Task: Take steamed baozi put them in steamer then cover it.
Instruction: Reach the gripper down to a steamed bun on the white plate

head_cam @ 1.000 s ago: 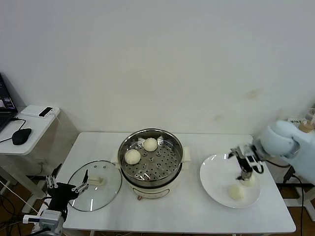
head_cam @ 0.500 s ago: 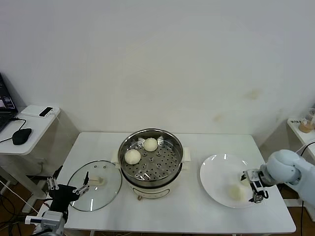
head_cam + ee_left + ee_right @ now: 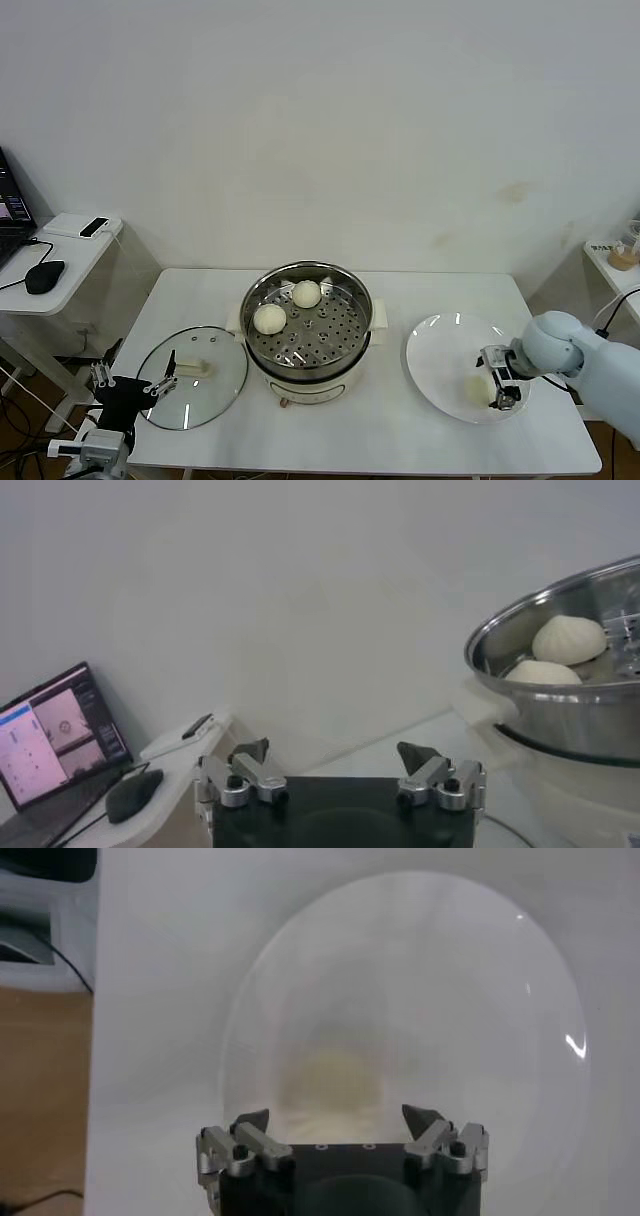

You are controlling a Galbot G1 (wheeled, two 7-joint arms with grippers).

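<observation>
No writing is legible. The right gripper [image 3: 497, 378], fingers spread, partly hides a baozi [image 3: 477, 389] on the white plate [image 3: 440, 350] beside the steamer [image 3: 307, 325]; the left gripper [image 3: 132, 381] is spread too.

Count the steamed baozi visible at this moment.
3. Two sit in the steamer: one baozi at its left, another farther back. A third lies on the white plate by the right gripper, which may hide another.

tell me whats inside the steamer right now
Two baozi sit on the perforated tray inside the steamer, toward its back left. The rest of the tray is bare. Below the tray is hidden.
</observation>
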